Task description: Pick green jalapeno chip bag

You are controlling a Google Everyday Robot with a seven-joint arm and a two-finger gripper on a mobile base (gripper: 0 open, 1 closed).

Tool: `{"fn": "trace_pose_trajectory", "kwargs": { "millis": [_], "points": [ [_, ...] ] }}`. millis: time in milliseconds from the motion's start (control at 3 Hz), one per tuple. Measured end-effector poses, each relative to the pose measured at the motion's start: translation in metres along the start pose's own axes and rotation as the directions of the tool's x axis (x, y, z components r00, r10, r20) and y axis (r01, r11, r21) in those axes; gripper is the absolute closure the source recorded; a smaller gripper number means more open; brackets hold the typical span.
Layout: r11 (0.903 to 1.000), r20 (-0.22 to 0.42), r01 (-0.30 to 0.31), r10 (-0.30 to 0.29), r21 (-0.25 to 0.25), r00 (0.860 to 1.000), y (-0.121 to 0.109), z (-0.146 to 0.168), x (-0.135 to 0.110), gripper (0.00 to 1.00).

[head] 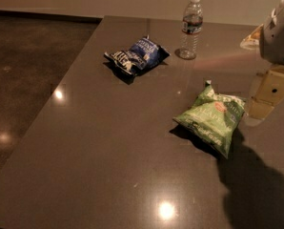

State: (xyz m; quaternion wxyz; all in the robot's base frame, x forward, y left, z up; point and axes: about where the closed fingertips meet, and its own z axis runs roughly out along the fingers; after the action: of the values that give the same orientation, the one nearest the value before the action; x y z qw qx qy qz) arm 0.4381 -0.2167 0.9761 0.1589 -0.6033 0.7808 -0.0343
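The green jalapeno chip bag (211, 116) is a crinkled light-green bag with white lettering and a small red-orange logo. It lies flat on the dark table (108, 142), right of centre. My gripper (268, 97) hangs at the right edge of the view, just right of the bag and a little above the table, apart from the bag. The white arm housing (280, 32) is above it. The arm's shadow falls on the table in front of the bag.
A blue-and-black chip bag (137, 55) lies at the back centre. A clear water bottle (191, 27) stands upright behind the green bag. The yellowish thing at the back right is a finger of my gripper. The table's left edge runs diagonally, with dark floor (27, 70) beyond.
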Motion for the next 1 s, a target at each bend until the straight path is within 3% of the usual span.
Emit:
{"fn": "trace_pose_trajectory", "kwargs": {
  "millis": [333,1000],
  "points": [
    [1.0000,0.000,0.000,0.000,0.000,1.000,0.000,0.000,0.000,0.00],
    [0.9961,-0.005,0.066,-0.066,-0.058,0.998,0.007,0.067,-0.012,0.00]
  ]
}}
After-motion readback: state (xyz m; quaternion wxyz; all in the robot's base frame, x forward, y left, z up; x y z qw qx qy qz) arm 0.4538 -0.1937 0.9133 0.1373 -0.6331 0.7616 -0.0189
